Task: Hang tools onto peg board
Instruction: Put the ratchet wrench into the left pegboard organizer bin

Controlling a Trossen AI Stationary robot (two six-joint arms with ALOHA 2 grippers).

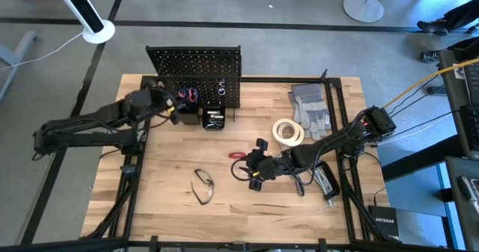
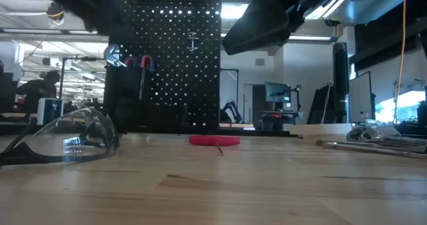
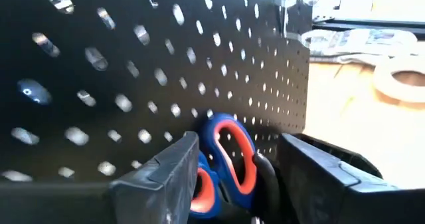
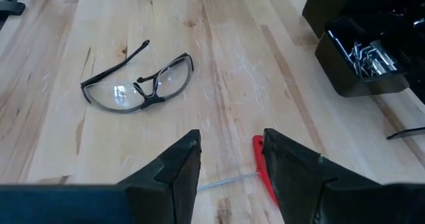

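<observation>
Right gripper (image 4: 229, 161) hovers over the mid-table, fingers parted, nothing between them. A red-handled tool (image 4: 264, 171) with a thin metal shaft lies flat on the wood just under and beside the fingers; probably a small screwdriver, hard to say. Safety glasses (image 4: 136, 84) lie on the table beyond it, arms unfolded, apart from the gripper.

Left gripper (image 3: 232, 177) is up against the peg board (image 1: 196, 72), jaws spread, a pair of blue-and-orange-handled scissors (image 3: 226, 157) sitting between them at the board face; can't tell whether the fingers touch the handles.

Peg board stands upright at the table's far edge. A black bin (image 4: 358, 61) at its foot holds metal peg board hooks. White tape roll (image 1: 287, 131) lies flat right of the board, grey gloves (image 1: 310, 108) just behind it. A silver tool (image 1: 326, 182) lies near the right edge.
</observation>
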